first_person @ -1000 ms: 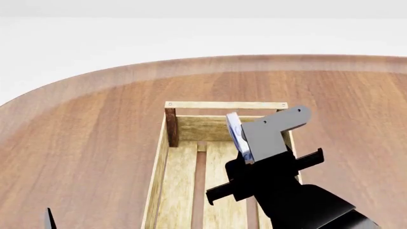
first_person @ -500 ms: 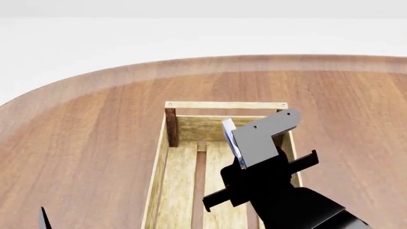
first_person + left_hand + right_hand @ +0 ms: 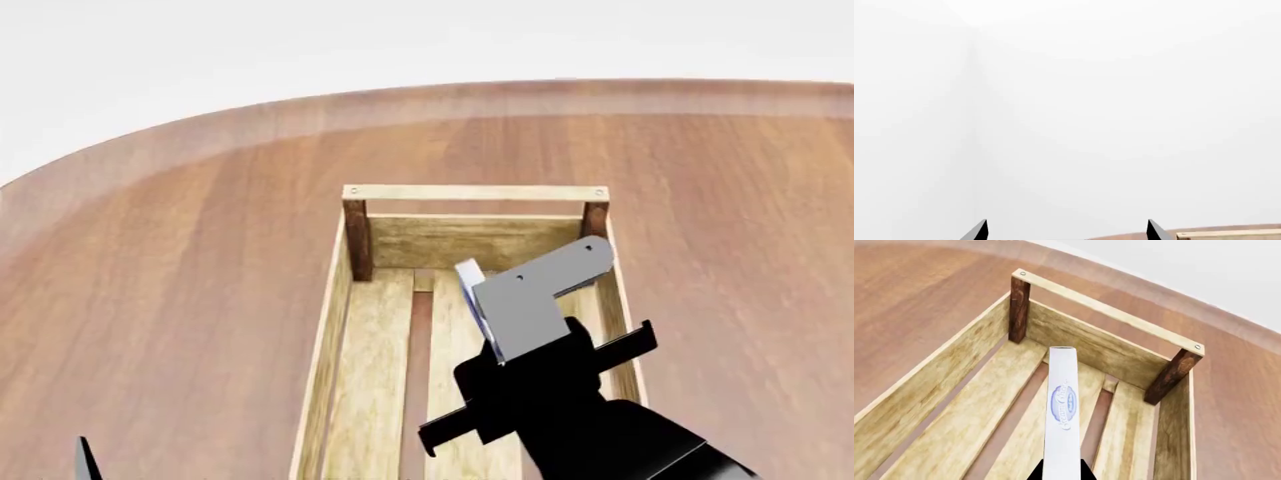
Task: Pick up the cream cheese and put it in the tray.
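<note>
Jaws on the right gripper [image 3: 487,300] are clamped on the cream cheese [image 3: 1062,415], holding the little box edge-up so the blue oval logo faces the wrist camera. Compared with a second ago, the whole thing has dropped lower and slid inward: earlier the box sat up around the far rail of the tray [image 3: 340,330], now it's still above the rim line, hanging over the tray with the far end wall just ahead of the jaws. From the wrist view the slats of the tray floor lie right under the box (can't tell for sure from the views whether it's touching them yet).

So basically the carry part is done and we're at the drop-off. I'd say what's left is lowering it into the tray and letting go, with the box likely tipping flat since it's standing on its thin edge.

Left gripper [image 3: 1066,231] is off to the side above the counter [image 3: 174,260], jaws apart, holding nothing.
</note>
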You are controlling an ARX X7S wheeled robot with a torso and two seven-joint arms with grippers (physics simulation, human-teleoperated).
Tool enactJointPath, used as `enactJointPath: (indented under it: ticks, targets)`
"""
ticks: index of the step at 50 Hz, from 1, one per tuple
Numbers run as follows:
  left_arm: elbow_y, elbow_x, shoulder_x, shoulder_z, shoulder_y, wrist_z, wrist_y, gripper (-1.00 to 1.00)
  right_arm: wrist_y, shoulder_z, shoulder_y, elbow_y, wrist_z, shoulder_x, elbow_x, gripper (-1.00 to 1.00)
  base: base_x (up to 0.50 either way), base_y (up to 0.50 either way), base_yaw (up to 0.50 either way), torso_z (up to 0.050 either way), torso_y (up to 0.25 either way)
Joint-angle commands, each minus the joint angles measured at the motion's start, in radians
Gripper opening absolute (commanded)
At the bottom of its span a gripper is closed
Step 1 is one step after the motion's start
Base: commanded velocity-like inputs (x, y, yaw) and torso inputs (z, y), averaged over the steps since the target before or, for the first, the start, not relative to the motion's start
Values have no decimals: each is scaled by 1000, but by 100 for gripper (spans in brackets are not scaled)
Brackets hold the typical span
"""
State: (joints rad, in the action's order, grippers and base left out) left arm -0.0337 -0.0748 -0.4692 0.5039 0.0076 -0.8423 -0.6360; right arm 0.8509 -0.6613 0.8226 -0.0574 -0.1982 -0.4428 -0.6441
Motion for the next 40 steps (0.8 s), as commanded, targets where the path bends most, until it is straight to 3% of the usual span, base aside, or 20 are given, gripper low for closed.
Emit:
enactJointPath:
  ticks: [1, 40]
  targets:
    - [-5, -12, -2, 1, 2, -5, -22, 100, -7, -8, 9, -3, 8, 5, 32, -100, 0, 0, 0, 0, -70]
    - [-5, -12, -4, 3, 2, -9, -25, 100, -18, -27, 5, 3, 23, 3, 29, -100, 0, 0, 0, 0, -70]
